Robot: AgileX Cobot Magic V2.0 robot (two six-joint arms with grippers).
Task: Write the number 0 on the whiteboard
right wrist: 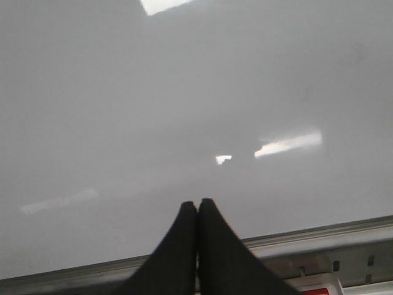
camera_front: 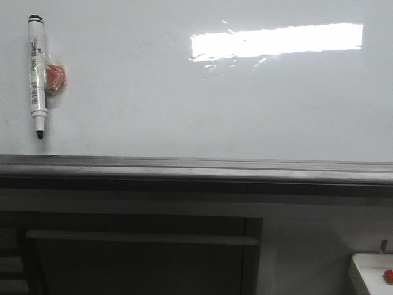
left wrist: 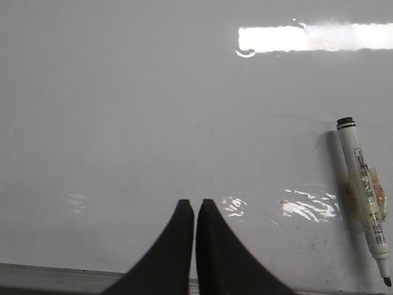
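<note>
The whiteboard fills the upper front view, glossy white, with a grey metal ledge below it. A white marker pen with a black cap on top and its tip down sticks on the board at the far left, taped to a red magnet. No number 0 shows on the board. In the left wrist view the pen lies to the right of my left gripper, which is shut and empty. My right gripper is shut and empty, facing the bare board above the ledge. Neither gripper shows in the front view.
A bright rectangular light reflection sits on the board's upper right. Below the ledge stands a dark cabinet with a pale bar handle. A white object with a red part is at the lower right corner.
</note>
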